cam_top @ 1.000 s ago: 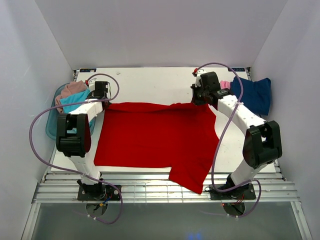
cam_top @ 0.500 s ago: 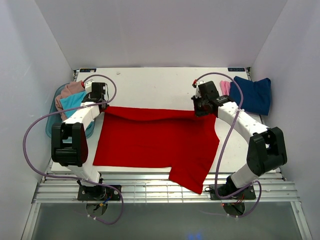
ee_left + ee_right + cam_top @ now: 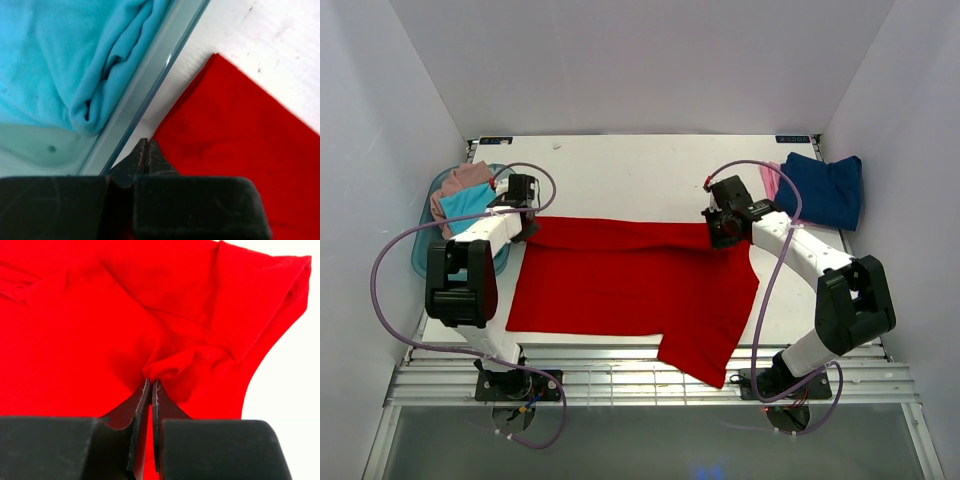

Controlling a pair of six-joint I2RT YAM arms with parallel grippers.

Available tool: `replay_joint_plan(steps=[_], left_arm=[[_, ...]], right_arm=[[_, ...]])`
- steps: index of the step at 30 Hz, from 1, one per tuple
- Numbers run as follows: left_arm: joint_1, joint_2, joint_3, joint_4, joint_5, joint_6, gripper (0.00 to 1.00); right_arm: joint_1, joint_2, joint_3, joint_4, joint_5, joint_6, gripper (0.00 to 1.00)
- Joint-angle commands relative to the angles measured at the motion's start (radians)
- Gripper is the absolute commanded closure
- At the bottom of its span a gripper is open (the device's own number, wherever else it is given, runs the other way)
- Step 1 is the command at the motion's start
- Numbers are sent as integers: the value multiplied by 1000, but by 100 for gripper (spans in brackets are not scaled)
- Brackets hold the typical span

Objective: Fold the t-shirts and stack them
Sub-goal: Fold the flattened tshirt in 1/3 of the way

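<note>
On the white table [image 3: 620, 160] I see the left gripper [image 3: 527, 224] and right gripper [image 3: 724, 233] each pinched shut on the red shirt [image 3: 630, 280] at its far edge, the left beside the tub [image 3: 421, 252].

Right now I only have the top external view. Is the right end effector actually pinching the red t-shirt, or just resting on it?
Observer: Pinching. In the right wrist view the right end effector is shut on a small bunched fold of the red t-shirt, and the cloth puckers up into its tips.
Reviewer: And the left one?
Observer: The left wrist view shows the left end effector shut right at the shirt's edge, near a corner of the cloth.
Reviewer: Is it touching the tub?
Observer: I see no contact. The tub wall runs just beside the tips, with a thin strip of bare table between it and the red cloth. The turquoise t-shirt lies inside, against that wall.
</note>
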Motion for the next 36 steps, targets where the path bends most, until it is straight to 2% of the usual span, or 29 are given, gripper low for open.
replay_joint_plan(steps=[1,4,6,7,8,10,15,18,21,22,23,25,36], left_arm=[[3,13,21,-54,0,16,96],[1,24,32,-87,-11,16,80],[-3,10,37,-100,-40,8,71],[-5,2,38,-100,-51,7,68],[-9,-7,41,-101,-60,5,61],[-15,-37,63,-101,-86,-2,60],[-31,-50,127,-64,-88,-10,60],[-43,7,159,-37,-66,-7,62],[-48,73,181,-26,-43,-16,72],[-46,83,181,-18,-39,-18,81],[-48,97,175,-6,-26,-22,86],[-48,104,166,6,-19,-28,99],[-49,143,136,120,50,-39,100]], right_arm=[[13,-32,-3,-48,46,26,92],[17,-14,-2,-111,59,32,91],[28,-6,-6,-150,60,40,80],[37,-7,-8,-161,63,46,71],[42,-12,-9,-167,68,51,68],[51,-41,-5,-169,77,63,60],[48,-64,32,-122,164,57,53],[33,11,72,-114,226,66,60],[20,80,97,-85,253,92,85],[14,92,98,-73,258,95,89],[11,117,103,-47,264,104,92],[-3,141,106,-20,266,106,92],[-75,246,158,107,255,74,92]])
